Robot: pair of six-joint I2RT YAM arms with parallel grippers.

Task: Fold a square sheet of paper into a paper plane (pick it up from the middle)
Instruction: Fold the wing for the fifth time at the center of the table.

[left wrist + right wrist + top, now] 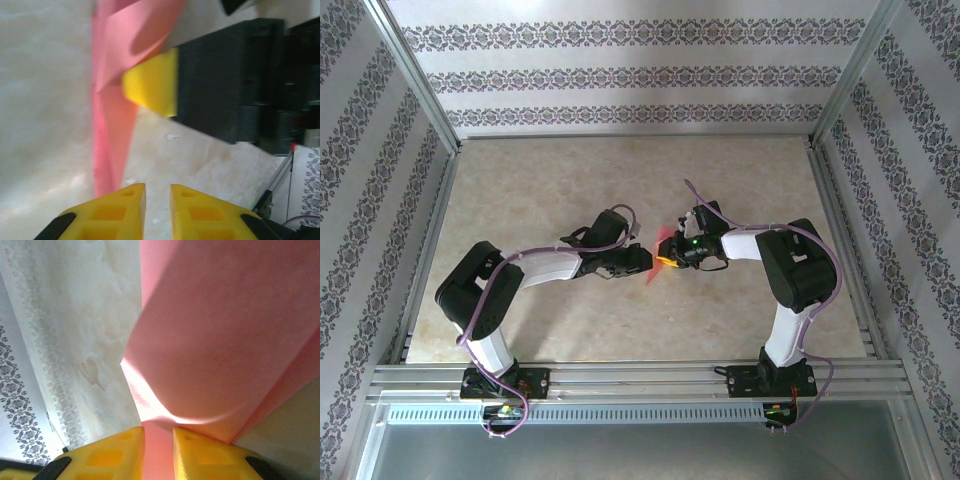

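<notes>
- Nearest in the top view: metal rail (640, 372) along the near edge of the table (570, 180), with both arm bases bolted to it.
- Left arm (485, 290): rises from its base at near left, elbow out to the left, forearm reaching right toward the table's middle.
- Left gripper (157, 187): yellow fingers drawn almost together with a thin slit between them. Bare table shows through the slit and no paper is seen in it. Slightly open, holding nothing.
- Paper plane (112, 125): folded pink-red paper at the middle of the table, between the two grippers. In the left wrist view it runs as a narrow strip tapering to a point, passing just left of the left gripper's fingers and beside them, not between. Cannot tell whether the point touches the table.
- Right gripper (159, 430): fingers closed on the paper plane, with pink paper filling the slit between them and a broad flap bulging away beyond the tips. In the left wrist view, one of its yellow fingers (152, 82) lies against the paper's right face, black body behind it.
- Right arm (795, 270): rises from its base at near right, elbow to the right, forearm reaching left to the middle.
- The two grippers face tip to tip, very close.
</notes>
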